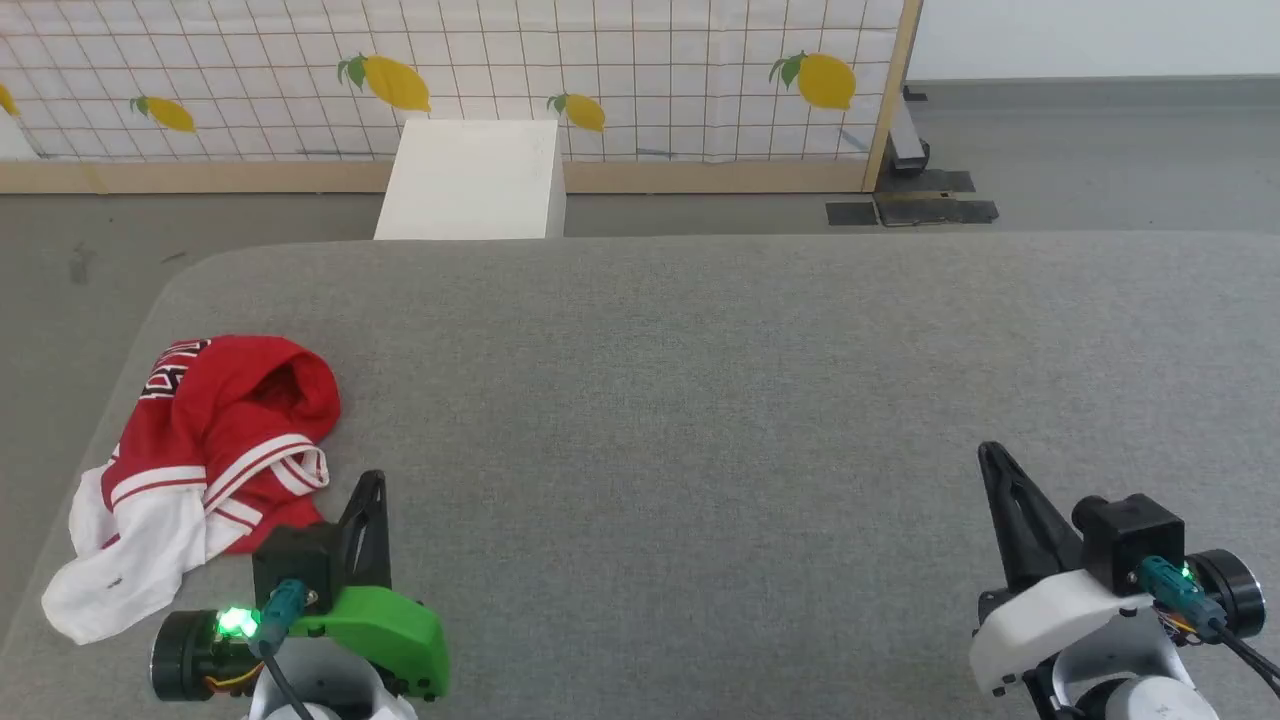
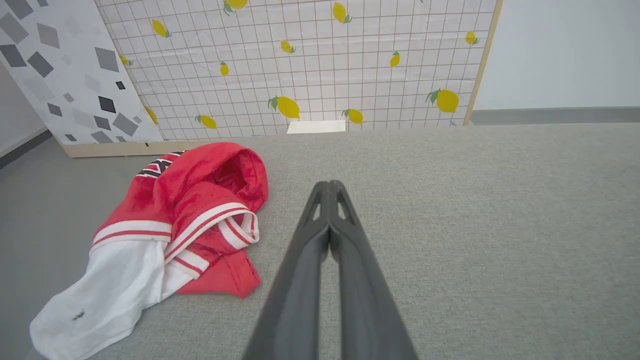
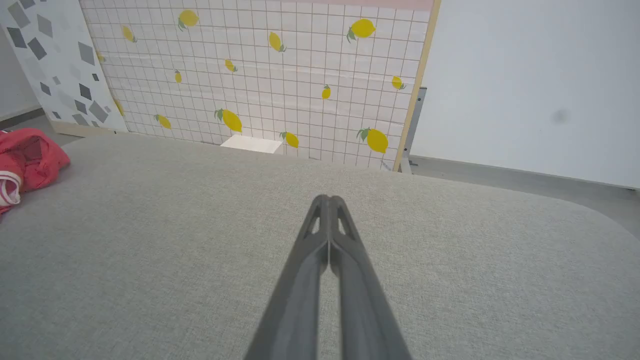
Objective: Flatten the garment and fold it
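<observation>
The garment [image 1: 215,440] lies crumpled in a heap at the left end of the grey padded table [image 1: 700,400], red body on top, a white sleeve trailing toward the front edge. The left wrist view has the garment [image 2: 170,225] to the left of my fingers; the right wrist view catches a bit of the garment [image 3: 27,160] at its far left. My left gripper [image 1: 372,482] is shut and empty, hovering just right of the heap. My right gripper [image 1: 990,455] is shut and empty over bare table far to the right. Both grippers' fingertips meet: left gripper [image 2: 329,186], right gripper [image 3: 328,200].
A white box [image 1: 472,180] stands on the floor behind the table's far edge. Behind it runs a lemon-patterned grid screen [image 1: 600,70] with a wooden frame. Dark floor plates [image 1: 910,205] lie at the back right. Grey floor borders the table's left edge.
</observation>
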You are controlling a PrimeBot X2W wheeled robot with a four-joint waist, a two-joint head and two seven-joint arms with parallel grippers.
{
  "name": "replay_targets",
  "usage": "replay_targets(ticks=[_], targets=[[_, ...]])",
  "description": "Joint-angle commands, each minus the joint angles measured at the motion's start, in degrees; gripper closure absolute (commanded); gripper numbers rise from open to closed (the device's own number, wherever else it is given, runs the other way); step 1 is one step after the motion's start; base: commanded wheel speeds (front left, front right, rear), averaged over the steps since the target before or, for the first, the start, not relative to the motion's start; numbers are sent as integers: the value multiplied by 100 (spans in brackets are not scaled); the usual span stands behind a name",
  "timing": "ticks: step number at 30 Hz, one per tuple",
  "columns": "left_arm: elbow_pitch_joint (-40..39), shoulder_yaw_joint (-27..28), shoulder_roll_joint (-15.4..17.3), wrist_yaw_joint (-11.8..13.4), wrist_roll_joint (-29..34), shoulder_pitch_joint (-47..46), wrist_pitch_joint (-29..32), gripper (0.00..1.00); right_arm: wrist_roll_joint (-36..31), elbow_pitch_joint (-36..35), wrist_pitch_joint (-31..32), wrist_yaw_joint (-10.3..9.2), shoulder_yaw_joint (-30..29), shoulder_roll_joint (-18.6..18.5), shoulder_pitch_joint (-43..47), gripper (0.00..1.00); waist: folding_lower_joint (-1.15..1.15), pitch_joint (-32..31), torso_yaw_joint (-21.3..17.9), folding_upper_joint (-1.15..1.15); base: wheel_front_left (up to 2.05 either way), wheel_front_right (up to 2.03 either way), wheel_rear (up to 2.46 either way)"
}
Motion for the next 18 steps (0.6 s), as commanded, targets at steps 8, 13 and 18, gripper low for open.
replay_targets(ticks=[8, 13, 18], targets=[[-16, 16, -26, 38, 74, -102, 8, 100, -28, -30, 1, -11, 9, 18, -96, 100, 0, 0, 0, 19, 0, 0, 0], [-16, 16, -26, 38, 74, -102, 8, 100, -28, -30, 1, -11, 9, 18, -96, 100, 0, 0, 0, 19, 0, 0, 0], [-16, 16, -26, 38, 74, -102, 8, 100, -28, -30, 1, -11, 9, 18, -96, 100, 0, 0, 0, 19, 0, 0, 0]])
